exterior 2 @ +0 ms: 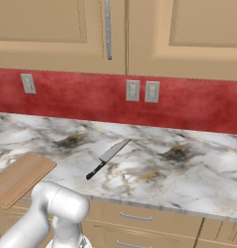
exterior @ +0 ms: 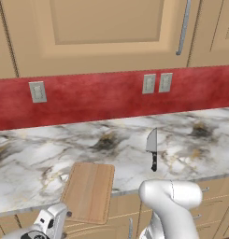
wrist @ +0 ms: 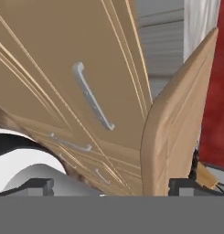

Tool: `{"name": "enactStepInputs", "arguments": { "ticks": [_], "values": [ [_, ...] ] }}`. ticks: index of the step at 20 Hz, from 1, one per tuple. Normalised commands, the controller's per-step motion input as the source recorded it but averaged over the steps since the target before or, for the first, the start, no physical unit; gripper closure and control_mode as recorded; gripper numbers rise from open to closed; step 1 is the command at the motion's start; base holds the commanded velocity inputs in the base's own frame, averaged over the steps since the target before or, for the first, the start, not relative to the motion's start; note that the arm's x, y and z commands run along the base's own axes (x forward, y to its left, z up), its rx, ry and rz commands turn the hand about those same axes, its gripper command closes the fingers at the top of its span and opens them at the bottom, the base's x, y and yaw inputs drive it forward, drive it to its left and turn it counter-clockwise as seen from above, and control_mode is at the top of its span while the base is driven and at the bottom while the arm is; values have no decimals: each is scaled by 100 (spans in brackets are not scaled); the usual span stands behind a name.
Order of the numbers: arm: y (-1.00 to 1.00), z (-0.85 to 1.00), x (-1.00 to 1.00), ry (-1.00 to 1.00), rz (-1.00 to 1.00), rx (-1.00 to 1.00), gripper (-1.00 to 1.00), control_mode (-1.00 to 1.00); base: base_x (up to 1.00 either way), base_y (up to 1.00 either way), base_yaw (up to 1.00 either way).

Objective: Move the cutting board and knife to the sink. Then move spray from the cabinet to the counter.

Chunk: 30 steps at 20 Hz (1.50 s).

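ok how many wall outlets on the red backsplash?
3. One outlet sits alone toward the left; two more, the left of the pair and the right of the pair, sit side by side above the knife. Others may lie outside the frame.

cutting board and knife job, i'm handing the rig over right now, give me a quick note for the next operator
Gripper: open, holding nothing, low in front of the counter's edge, close to the overhanging end of the cutting board.
Cutting board: on the counter, near edge, part of it hanging over the front.
Knife: flat on the counter to the board's right, apart from it, handle toward the front edge.
Done: nothing moved yet.
Left: board and knife to the sink, then spray from cabinet to counter.
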Motion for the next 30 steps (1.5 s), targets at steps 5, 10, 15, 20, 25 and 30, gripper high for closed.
{"name": "enactStepInputs", "arguments": {
  "ticks": [5, 10, 15, 20, 25, 30],
  "values": [
    [0, -6, 2, 0, 4, -2, -100, -100, 0, 0, 0],
    [0, 1, 3, -2, 1, 0, -100, -100, 0, 0, 0],
    [0, 6, 0, -8, 1, 0, -100, -100, 0, 0, 0],
    [0, 17, 0, -3, 1, 0, -100, -100, 0, 0, 0],
    [0, 21, 2, 0, 0, 0, -100, -100, 0, 0, 0],
    [-3, 7, 7, 0, 1, 0, -100, -100, 0, 0, 0]
  ]
}}
